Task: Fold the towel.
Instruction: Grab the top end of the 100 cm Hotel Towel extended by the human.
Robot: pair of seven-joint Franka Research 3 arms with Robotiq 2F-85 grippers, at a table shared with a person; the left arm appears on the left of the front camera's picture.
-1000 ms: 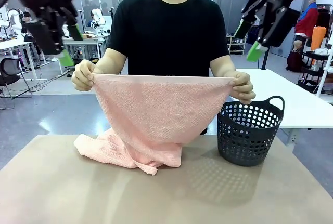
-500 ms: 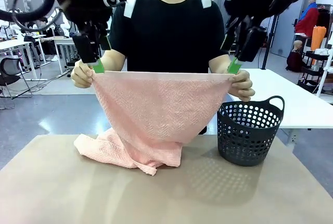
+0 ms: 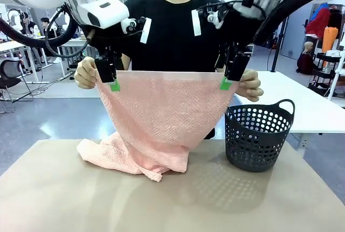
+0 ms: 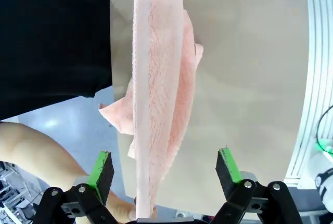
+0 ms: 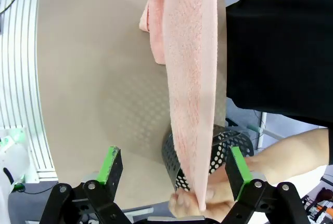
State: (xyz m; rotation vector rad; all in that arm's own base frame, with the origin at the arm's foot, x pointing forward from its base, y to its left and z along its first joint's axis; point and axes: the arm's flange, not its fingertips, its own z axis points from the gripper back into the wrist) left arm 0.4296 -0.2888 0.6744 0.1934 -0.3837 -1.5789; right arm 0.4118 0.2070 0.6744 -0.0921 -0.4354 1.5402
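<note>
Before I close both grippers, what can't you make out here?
Front view: towel hides the far pads of left gripper and right gripper.
Front view: basket wall hides its inside.
Left wrist view: person's hand at the corner, mostly behind the gripper body.

Pale pink towel (image 3: 161, 119), seemingly herringbone-woven; dark grey perforated basket (image 3: 256, 140).

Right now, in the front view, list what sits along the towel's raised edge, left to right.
Person's hand → robot's left hand → towel → robot's right hand → person's other hand.
</note>
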